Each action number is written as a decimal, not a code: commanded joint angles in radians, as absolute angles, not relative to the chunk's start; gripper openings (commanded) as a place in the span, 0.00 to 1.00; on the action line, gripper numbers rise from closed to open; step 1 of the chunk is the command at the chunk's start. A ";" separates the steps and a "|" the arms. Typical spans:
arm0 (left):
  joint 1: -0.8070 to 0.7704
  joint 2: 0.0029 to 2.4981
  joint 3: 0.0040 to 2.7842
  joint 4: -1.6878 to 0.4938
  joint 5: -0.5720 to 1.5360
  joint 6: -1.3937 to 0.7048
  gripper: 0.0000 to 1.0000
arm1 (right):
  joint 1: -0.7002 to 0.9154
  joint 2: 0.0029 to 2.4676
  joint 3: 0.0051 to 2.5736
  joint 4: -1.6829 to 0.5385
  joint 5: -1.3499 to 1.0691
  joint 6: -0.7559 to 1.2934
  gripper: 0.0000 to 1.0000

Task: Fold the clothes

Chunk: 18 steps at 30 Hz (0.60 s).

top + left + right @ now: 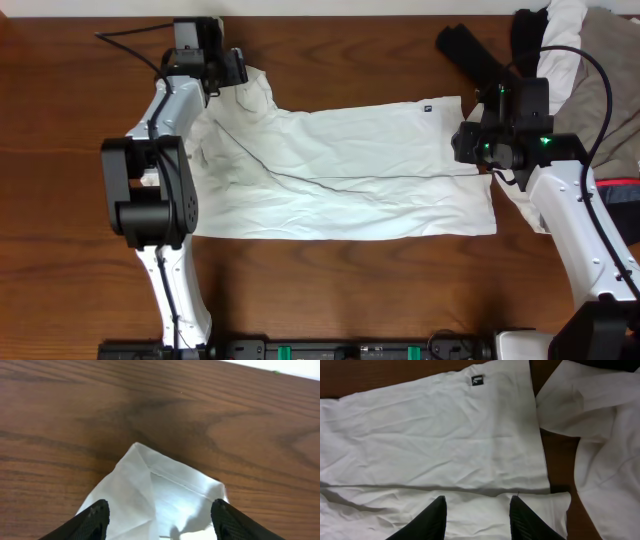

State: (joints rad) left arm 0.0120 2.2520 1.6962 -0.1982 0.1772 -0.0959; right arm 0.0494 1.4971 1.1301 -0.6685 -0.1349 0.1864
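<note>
Note shirt (340,170) spread flat on bench (330,290), long axis running tool to tool. Find left tool (160,517) spread wide over sleeve (250,95) at one end of shirt, right tool (477,510) spread over hem (542,460) at other end. Judge left tool nearer its end than right; nothing pinched.

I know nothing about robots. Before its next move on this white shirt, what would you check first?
1. White shirt lying smooth: not ok, it is wrinkled.
2. Left end effector open: ok.
3. Shirt corner lying between its fingers: ok.
4. Right end effector open above the shirt: ok.
5. Clothes pile clear of the shirt: cannot tell.
</note>
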 commanded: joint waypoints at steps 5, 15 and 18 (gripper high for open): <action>0.018 2.311 1.711 -0.196 0.095 -0.082 0.65 | 0.056 1.498 1.133 -0.666 -0.138 0.182 0.40; 0.018 2.317 1.708 -0.197 0.071 -0.083 0.49 | 0.056 1.498 1.133 -0.665 -0.138 0.183 0.39; 0.018 2.317 1.706 -0.204 0.066 -0.082 0.42 | 0.056 1.498 1.133 -0.665 -0.138 0.183 0.39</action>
